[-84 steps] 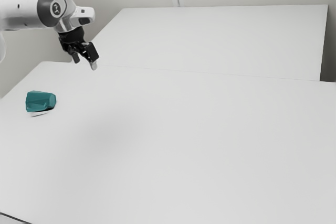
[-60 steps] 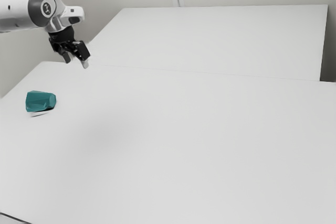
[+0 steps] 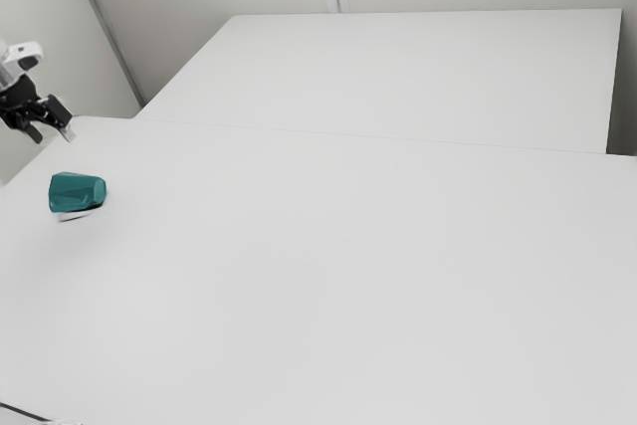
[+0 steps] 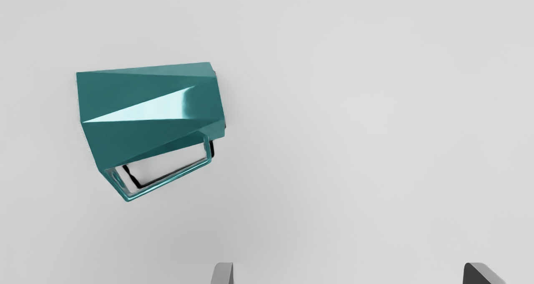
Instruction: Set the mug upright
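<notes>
The teal faceted mug [image 3: 76,192] lies on its side on the white table, toward the exterior view's left. In the wrist view the mug [image 4: 150,113] shows its long side and its thin angular handle. My gripper [image 3: 54,135] hangs in the air near the table's far left corner in the exterior view, apart from the mug. Seen from the wrist, the gripper [image 4: 348,271] is open with its fingertips wide apart and nothing between them.
The white table [image 3: 348,276] spreads out under and around the mug. Behind it in the exterior view is another white surface [image 3: 398,77], with pale walls beyond. A dark line [image 3: 25,412] shows at the lower left corner.
My arm and gripper have moved well toward the exterior view's left, and slightly lower. The mug lies where it was.
</notes>
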Controlling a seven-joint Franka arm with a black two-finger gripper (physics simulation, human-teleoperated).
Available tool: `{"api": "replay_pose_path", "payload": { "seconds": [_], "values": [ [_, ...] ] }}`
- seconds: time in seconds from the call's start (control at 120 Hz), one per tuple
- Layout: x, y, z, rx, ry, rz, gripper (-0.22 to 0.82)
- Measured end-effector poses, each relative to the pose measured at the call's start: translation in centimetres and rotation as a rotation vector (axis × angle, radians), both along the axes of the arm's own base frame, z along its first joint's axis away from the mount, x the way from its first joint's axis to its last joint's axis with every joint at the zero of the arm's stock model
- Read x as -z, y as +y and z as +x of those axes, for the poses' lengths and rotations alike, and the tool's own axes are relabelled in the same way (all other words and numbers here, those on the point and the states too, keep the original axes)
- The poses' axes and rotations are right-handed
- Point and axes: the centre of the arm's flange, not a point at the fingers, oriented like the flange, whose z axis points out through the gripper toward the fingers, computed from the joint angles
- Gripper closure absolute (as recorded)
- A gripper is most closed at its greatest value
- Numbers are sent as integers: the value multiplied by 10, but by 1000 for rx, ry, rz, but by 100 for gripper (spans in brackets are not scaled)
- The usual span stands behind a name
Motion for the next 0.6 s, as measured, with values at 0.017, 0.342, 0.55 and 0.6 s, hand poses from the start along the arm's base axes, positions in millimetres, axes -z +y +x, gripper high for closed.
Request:
{"api": "replay_pose_path", "payload": {
  "seconds": [0.017,0.342,0.55,0.6],
  "values": [
    [3,7,-1,0,-3,-4,0],
    [44,103,-16,44,-78,-29,0],
    [94,138,-22,94,-103,-66,0],
    [103,146,-25,100,-109,-71,0]
  ]
}}
